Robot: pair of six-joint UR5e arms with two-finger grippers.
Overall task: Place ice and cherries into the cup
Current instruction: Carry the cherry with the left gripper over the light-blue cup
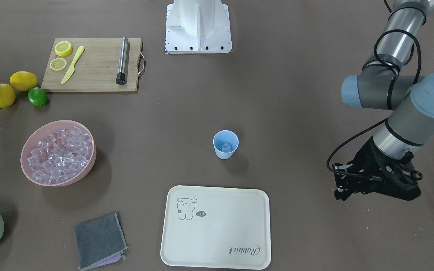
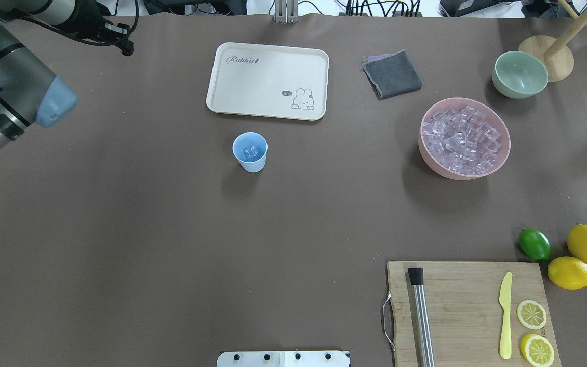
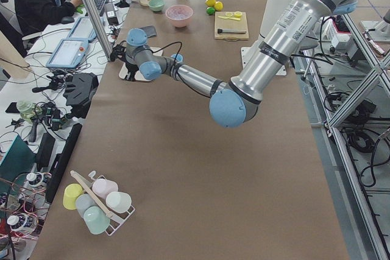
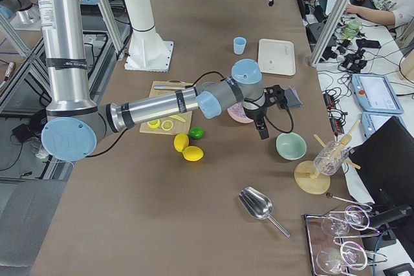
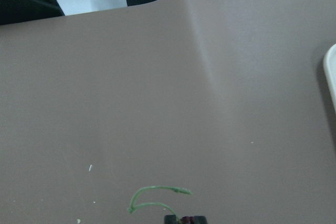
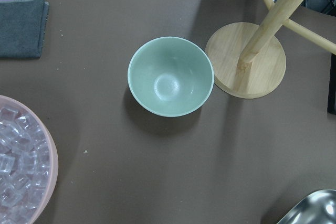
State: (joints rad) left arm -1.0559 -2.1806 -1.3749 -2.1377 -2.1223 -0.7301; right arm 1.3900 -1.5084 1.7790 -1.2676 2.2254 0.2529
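Observation:
The light-blue cup (image 1: 225,145) stands upright mid-table, also in the overhead view (image 2: 250,152), with a few clear ice cubes (image 2: 250,151) inside. More ice (image 1: 58,152) fills the pink bowl (image 2: 428,153). My left gripper (image 1: 338,190) hovers over bare table well to the cup's side, shut on the cherries; only their thin green stems (image 5: 157,196) and a dark red bit show at the bottom of the left wrist view. My right gripper (image 4: 262,130) hangs between the pink bowl and the green bowl (image 6: 170,76); I cannot tell whether it is open.
A cream tray (image 2: 268,61) lies beyond the cup. A grey cloth (image 2: 392,75), a wooden stand (image 6: 245,59) and a metal scoop (image 4: 259,206) lie near the bowls. A cutting board (image 2: 469,285) holds a muddler, a knife and lemon slices, beside lemons and a lime (image 2: 534,244).

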